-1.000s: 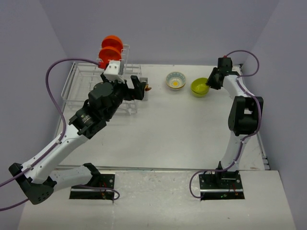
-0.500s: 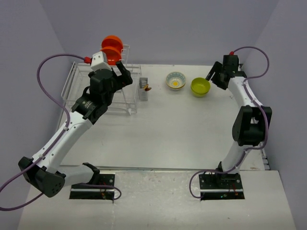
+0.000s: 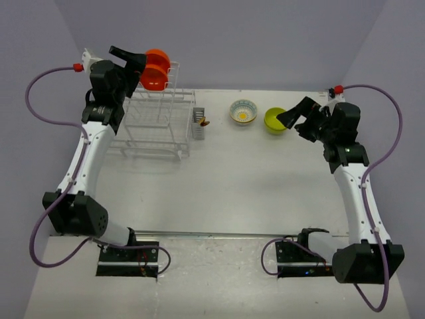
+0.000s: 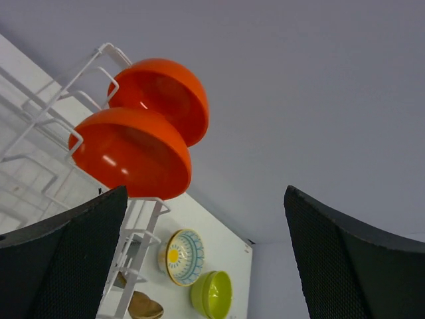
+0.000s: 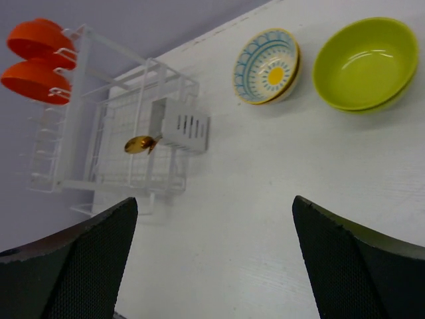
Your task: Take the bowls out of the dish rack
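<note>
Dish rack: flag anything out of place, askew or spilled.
Nothing stands out. Two orange-red bowls sit on edge in the upper tier of the dish rack; a gold-coloured utensil pokes from the cutlery holder.

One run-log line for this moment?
left gripper open near two orange-red bowls in white wire rack | right gripper open | two lime-green bowls, two flower-patterned bowls on table

Bowls: two orange-red bowls (image 4: pixel 133 153), two lime-green bowls (image 3: pixel 276 121), two flower-patterned bowls (image 3: pixel 243 111). One dish rack (image 3: pixel 156 126), one cutlery holder (image 3: pixel 198 125), one golden utensil (image 5: pixel 138 144).

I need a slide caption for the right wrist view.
Right hand open; patterned bowls and green bowls on the table, two orange bowls in the dish rack.
</note>
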`<state>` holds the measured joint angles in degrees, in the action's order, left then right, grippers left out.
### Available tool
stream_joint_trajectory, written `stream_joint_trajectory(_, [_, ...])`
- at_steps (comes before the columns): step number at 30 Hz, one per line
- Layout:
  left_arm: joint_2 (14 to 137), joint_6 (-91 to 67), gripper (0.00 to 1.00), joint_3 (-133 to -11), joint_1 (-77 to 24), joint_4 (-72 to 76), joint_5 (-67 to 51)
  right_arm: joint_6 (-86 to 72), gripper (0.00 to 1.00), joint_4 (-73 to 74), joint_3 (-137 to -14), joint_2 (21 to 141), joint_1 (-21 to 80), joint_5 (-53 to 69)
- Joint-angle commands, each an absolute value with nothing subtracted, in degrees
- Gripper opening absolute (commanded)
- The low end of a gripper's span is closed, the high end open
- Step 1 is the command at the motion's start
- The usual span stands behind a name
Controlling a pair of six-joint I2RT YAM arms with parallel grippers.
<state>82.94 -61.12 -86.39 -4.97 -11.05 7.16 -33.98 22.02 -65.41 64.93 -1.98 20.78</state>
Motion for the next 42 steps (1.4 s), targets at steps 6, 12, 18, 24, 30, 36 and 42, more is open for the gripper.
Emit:
stream_joint_trajectory(6, [94.8,-73.5,0.98,-95.8,-4.1,-8.0,-0.6,-38.4,0.99,15.7,-59.2,57.6,-2.0,35.3])
stream_joint_trajectory(12, [98.2,-75.5,0.89,-96.6,-4.2,-7.0,4.5,-37.6,0.99,17.8,-59.5,53.6,-2.0,34.5])
stream_joint_trajectory(18, [101.1,-75.6,0.70,-99.0,-4.2,-8.3,6.1,-36.5,0.99,19.9,-61.1,50.4,-2.0,34.0])
stream_joint_trajectory(24, [101.0,-77.3,0.56,-96.9,-4.3,-7.9,6.6,-35.9,0.99,21.2,-62.4,49.0,-2.0,33.3])
stream_joint_trajectory(30, [101.2,-78.8,0.30,-96.1,-4.3,-7.9,6.4,-35.2,0.99,22.3,-63.2,47.8,-1.9,32.4])
stream_joint_trajectory(36, [99.1,-81.4,0.09,-92.9,-4.5,-7.6,6.7,-34.9,0.99,22.8,-63.5,47.1,-2.0,31.7])
stream_joint_trajectory(42, [97.7,-83.2,0.00,-90.8,-4.5,-5.3,5.8,-34.7,0.99,22.9,-63.5,46.8,-2.0,32.0])
